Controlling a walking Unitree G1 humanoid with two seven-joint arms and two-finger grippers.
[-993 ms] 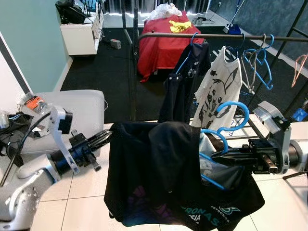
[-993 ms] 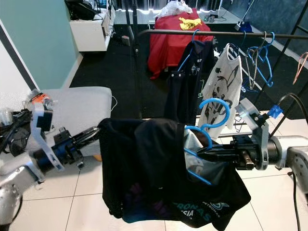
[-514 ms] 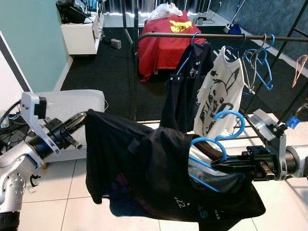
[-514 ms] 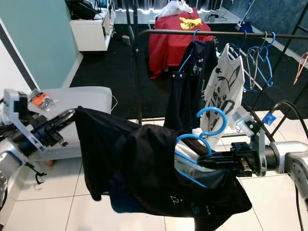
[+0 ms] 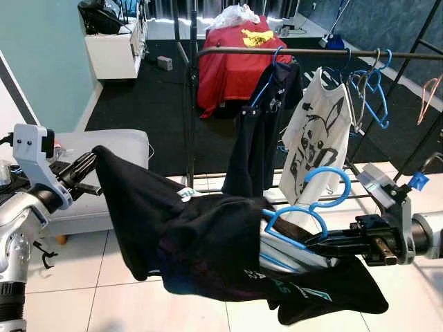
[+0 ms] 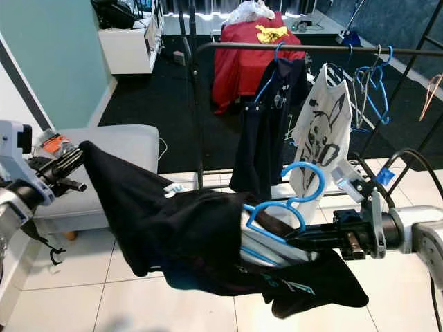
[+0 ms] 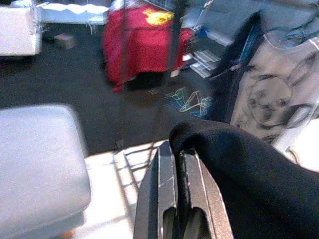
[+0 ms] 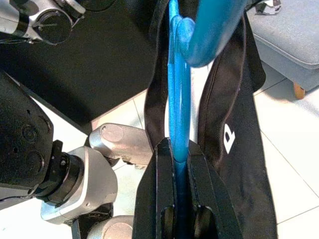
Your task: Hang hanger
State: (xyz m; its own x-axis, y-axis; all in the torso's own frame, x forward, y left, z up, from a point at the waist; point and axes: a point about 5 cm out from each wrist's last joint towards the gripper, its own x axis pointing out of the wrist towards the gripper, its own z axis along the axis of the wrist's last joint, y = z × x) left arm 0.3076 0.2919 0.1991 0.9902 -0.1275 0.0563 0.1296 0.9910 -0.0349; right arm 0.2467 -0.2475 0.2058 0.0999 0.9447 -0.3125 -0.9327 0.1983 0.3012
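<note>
A blue plastic hanger (image 5: 304,211) lies sideways inside a black T-shirt (image 5: 201,242), its hook (image 5: 333,185) sticking out near the rack. My right gripper (image 5: 315,243) is shut on the hanger just below its hook; the right wrist view shows the blue plastic (image 8: 178,99) clamped between the fingers (image 8: 162,179). My left gripper (image 5: 86,166) is far out to the left, shut on an edge of the shirt (image 7: 249,164), which stretches between both arms. The clothes rail (image 5: 311,52) runs across behind, above the hanger.
On the rail hang a dark shirt (image 5: 259,131), a white printed shirt (image 5: 315,138) and several empty blue hangers (image 5: 370,90). A grey padded bench (image 5: 111,149) stands at the left, a red-draped object (image 5: 232,66) behind the rack, a white cabinet (image 5: 114,52) far left.
My left gripper has drawn the shirt's edge out to the left, stretching the cloth. The hanger in my right gripper has stayed low in front of the rack.
</note>
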